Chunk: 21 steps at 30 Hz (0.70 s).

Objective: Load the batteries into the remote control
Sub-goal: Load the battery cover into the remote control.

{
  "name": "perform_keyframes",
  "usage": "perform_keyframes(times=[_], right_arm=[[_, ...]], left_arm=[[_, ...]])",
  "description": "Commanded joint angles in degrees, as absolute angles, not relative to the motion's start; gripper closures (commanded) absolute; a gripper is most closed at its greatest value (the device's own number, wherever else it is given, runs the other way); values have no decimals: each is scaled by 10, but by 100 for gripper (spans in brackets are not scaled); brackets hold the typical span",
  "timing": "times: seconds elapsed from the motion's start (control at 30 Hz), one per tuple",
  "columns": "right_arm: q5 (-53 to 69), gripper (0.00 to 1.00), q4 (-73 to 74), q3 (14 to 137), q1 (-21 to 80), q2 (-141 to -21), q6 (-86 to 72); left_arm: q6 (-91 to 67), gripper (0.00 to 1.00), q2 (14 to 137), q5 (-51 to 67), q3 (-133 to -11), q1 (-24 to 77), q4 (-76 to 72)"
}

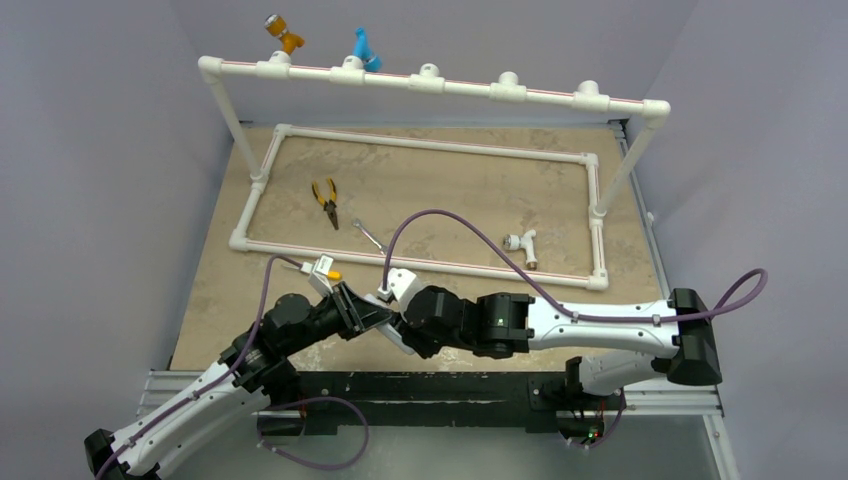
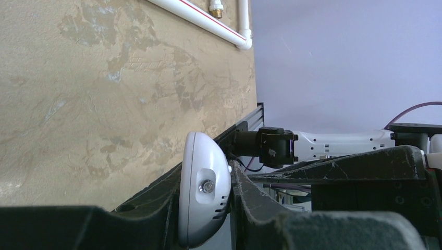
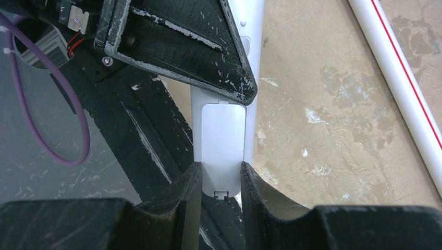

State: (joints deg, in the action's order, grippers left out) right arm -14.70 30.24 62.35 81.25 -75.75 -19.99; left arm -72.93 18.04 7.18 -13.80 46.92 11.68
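the two arms meet low over the near edge of the counter [image 1: 450,195], and the remote [image 2: 204,194] hangs in the air between them, clear of the surface. the left claw [image 2: 206,179] is clamped on it: from that wrist you see the rounded white end with its little lens wedged tight between the two black fingers [image 2: 250,200]. the right claw [image 3: 220,169] comes at the other end. its fingers [image 3: 188,195] are closed in against both sides of the remote's back, right where the battery cover [image 3: 223,133] lies, the cover's small tab showing in the gap between them. one dark finger of the left claw crosses over the remote further up in that view.

from above the remote is mostly hidden under the wrists.

farther back on the counter a white pipe frame [image 1: 430,146] lies flat. inside it are yellow-handled pliers [image 1: 324,202], a small metal tool [image 1: 369,237] near them, and a white fitting [image 1: 522,243] well off to the right. a raised pipe rail [image 1: 470,88] at the back carries an orange fitting [image 1: 283,33] and a blue one [image 1: 365,48].
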Motion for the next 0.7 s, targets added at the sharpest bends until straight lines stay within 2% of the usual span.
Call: perform_keyframes(times=[0.0,0.67], right_arm=[[-168,76,317,649,818,-754,-195],[-174,75,309,652,823,-764,-195]], left_arm=[[-742,100,180,69,-162,469,84],[-747,100,179,69,-162,469,87]])
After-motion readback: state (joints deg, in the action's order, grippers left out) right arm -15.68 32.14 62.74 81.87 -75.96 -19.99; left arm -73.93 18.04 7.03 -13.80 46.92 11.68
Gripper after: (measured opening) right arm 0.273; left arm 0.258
